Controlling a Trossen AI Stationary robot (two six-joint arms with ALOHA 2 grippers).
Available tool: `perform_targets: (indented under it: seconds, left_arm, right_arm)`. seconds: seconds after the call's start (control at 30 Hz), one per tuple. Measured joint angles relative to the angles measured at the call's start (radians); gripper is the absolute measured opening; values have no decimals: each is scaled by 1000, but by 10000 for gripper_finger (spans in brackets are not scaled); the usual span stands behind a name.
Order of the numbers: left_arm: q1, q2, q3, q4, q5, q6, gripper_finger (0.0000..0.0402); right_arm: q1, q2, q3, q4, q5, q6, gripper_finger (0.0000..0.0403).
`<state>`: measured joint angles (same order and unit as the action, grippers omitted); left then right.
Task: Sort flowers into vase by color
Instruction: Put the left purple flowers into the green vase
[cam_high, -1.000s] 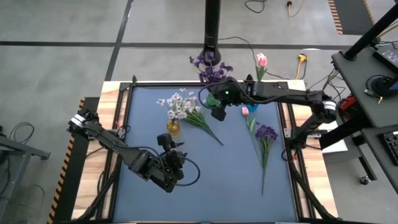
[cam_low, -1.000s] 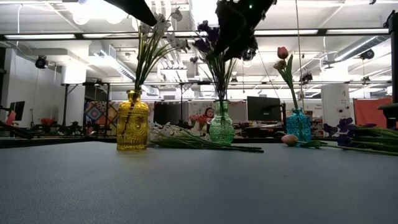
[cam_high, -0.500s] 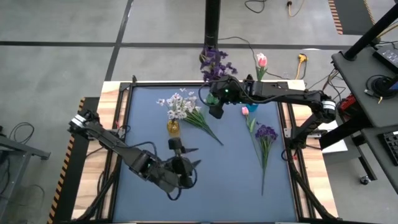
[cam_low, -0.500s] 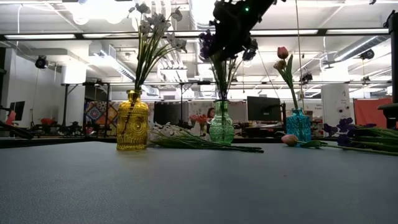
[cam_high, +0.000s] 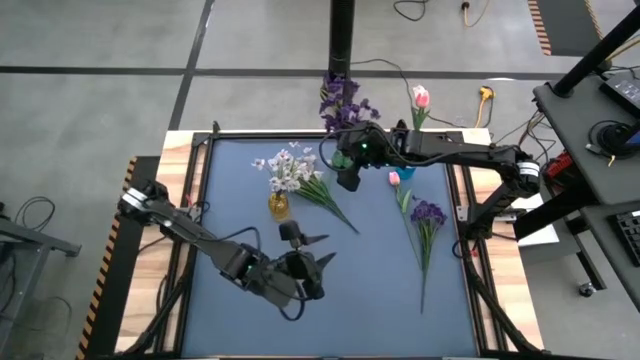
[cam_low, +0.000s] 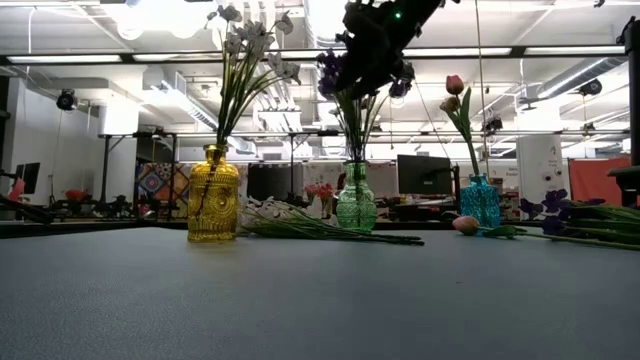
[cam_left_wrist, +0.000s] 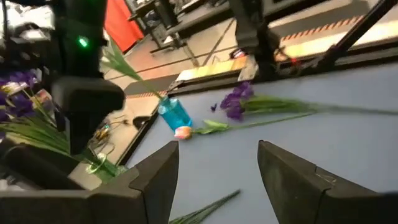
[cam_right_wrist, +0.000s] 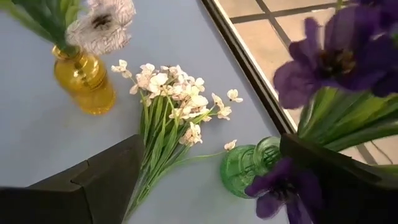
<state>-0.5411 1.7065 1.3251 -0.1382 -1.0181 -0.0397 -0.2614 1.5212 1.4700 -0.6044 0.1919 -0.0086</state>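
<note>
The purple flowers (cam_low: 362, 60) stand with their stems in the green vase (cam_low: 356, 208) at the far middle of the bench (cam_high: 380, 290), put there because this vase collects purple. The right gripper (cam_high: 349, 172) hangs right over the vase, at about 6 o'clock from the blossoms in the high view; its wrist view shows the fingers spread wide either side of vase and stems, holding nothing, so I judge the bunch has already been let go. At 9 o'clock the yellow vase (cam_high: 278, 206) holds white flowers (cam_high: 287, 166), with a loose white spray (cam_high: 330, 202) lying beside it. At 3 o'clock a pink tulip (cam_high: 421, 98) stands in the blue vase (cam_low: 480, 203); a pink bud (cam_high: 394, 178) and another purple sprig (cam_high: 428, 214) lie unsorted nearby. The left gripper (cam_high: 306, 250) waits at 7 o'clock, fingers apart and empty.
</note>
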Motion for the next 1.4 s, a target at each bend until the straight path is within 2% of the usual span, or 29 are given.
perform_targets:
  seconds: [0.1,0.27,0.47,0.57,0.8,1.07,1.3,1.4]
  left_arm:
    - [0,45,0,-2,-11,-8,208]
    - [-3,77,3,25,-123,-33,237]
    - [-2,81,2,26,-125,-52,275]
    - [-3,81,1,26,-125,-52,288]
    - [-2,81,-2,17,-125,-52,300]
    - [10,81,-6,19,-125,-56,300]
    - [19,81,-6,17,-125,-52,300]
    - [18,81,-6,11,-125,-52,300]
  right_arm:
    - [-9,2,0,-1,23,102,368]
    - [-31,2,4,-61,21,175,368]
    - [-31,-7,5,-37,18,191,368]
    - [-31,-14,27,-52,18,262,368]
    - [-31,-15,84,-117,18,375,368]
    - [-31,-15,116,-116,-43,349,368]
    - [-17,-16,141,-134,-42,116,368]
    - [-15,-16,158,-148,-38,156,368]
